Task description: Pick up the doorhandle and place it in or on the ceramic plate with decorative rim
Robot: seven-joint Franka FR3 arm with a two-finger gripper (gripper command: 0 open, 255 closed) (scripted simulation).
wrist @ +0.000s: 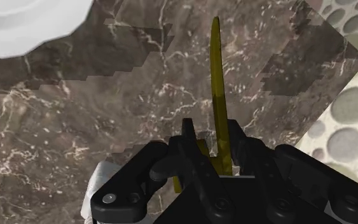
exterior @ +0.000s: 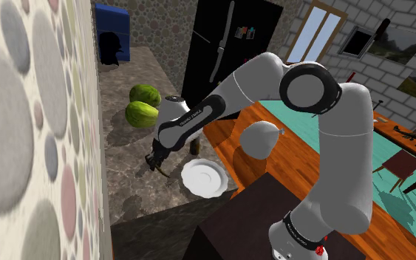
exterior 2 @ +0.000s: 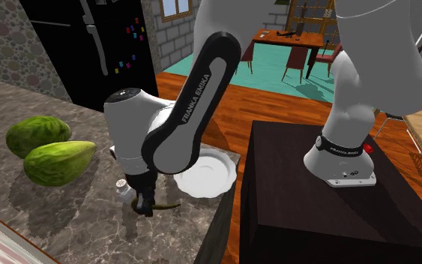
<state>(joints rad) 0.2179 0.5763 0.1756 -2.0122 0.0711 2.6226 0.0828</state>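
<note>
On the dark veined marble worktop point(wrist: 56, 140), near the white scallop-rimmed plate point(exterior: 204, 177), the slim olive-yellow lever doorhandle point(wrist: 217, 76) is clasped at its thicker end by the narrow-set black tool point(wrist: 210, 141). The doorhandle is probably stiff, light and slippery.

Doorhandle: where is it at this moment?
The doorhandle is clasped in the gripper, down at the counter; in the second exterior view it is just left of the plate.
</note>
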